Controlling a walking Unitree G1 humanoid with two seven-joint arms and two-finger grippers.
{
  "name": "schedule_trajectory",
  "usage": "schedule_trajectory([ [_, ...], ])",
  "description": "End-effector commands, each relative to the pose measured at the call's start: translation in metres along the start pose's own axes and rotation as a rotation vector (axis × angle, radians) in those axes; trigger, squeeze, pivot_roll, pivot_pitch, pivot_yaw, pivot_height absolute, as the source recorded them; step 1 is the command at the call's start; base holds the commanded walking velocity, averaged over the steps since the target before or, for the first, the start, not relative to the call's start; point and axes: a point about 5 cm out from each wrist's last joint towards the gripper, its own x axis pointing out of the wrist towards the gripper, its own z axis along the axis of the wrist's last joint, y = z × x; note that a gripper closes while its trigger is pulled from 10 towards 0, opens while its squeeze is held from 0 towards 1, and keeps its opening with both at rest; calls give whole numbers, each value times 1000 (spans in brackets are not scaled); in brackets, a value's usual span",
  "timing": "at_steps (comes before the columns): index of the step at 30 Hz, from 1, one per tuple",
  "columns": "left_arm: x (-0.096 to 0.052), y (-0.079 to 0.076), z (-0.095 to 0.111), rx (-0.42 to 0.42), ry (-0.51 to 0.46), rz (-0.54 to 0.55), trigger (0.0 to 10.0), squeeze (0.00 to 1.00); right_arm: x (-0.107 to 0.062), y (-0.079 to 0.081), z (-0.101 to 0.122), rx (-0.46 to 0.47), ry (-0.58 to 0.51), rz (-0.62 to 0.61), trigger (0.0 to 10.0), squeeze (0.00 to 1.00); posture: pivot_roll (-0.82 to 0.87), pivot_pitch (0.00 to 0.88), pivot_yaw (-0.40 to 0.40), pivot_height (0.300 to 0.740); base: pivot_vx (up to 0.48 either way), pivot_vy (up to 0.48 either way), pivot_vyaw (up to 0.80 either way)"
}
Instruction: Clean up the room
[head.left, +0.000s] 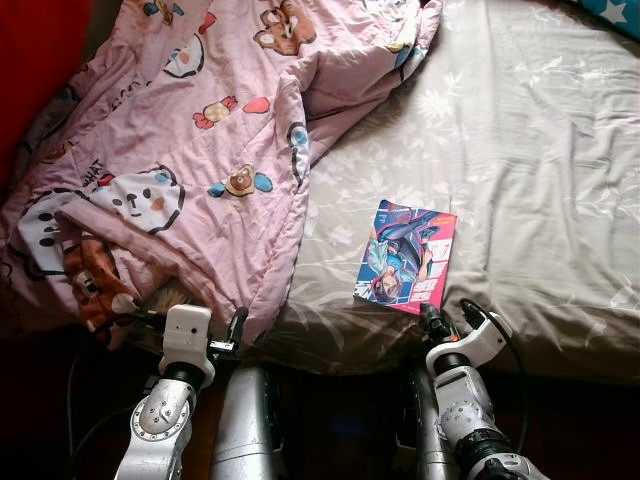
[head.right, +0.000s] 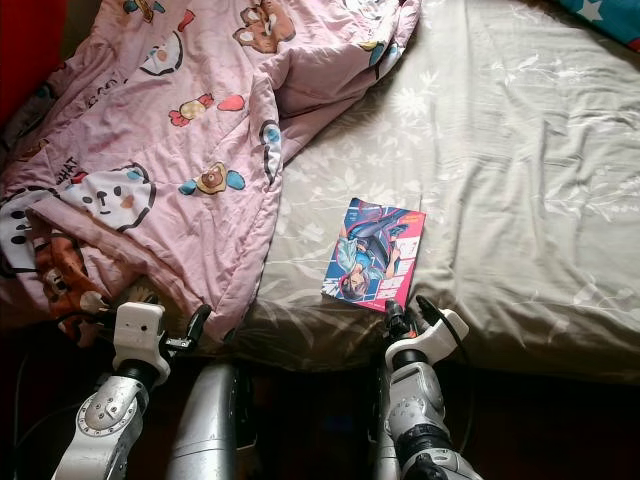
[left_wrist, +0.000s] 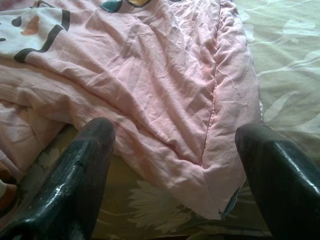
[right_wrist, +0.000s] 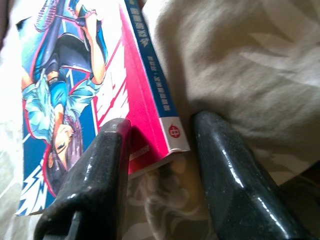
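Right gripper (right_wrist: 157, 165) fingers spread, straddling near corner of glossy blue-and-pink paperback comic book (head.left: 406, 256) | book flat near bed's front edge on grey floral sheet (head.left: 520, 150), long axis running away | left gripper (left_wrist: 175, 170) spread over pink cartoon-print quilt (head.left: 200, 150) corner

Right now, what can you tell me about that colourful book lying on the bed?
The book is a thin paperback with a glossy cover: a cartoon figure in blue against pink and white, and a blue spine with white print. It lies closed and flat, cover up, slightly askew, on the grey flower-patterned sheet near the bed's front edge, apart from the pink blanket. The right gripper has its open jaws astride the book's near spine corner, one finger over the cover; whether it touches cannot be told.
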Motion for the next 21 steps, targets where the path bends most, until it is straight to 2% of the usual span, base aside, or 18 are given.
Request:
schedule_trajectory([
  [1,-7,3,-9,29,39,-6,10000,0,-2,1,-10,26,38,8,10000,0,89,296,87,588,0,0,0],
  [8,-7,5,-8,35,37,-2,10000,0,-1,9,-15,39,58,55,10000,0,92,289,85,588,0,0,0],
  [9,-7,5,-9,36,38,-2,10000,0,-1,9,-16,40,62,61,1922,0,91,288,85,588,0,0,0],
  [10,-7,5,-9,36,38,-2,10000,0,-1,9,-17,39,62,61,1922,0,91,288,85,588,0,0,0],
  [11,-7,4,-9,36,38,-2,10000,0,-2,9,-18,38,64,60,0,0,91,288,85,588,0,0,0],
  [21,-7,4,-11,36,44,-5,10000,0,-5,4,-20,37,72,51,0,0,88,285,82,588,0,0,0],
])
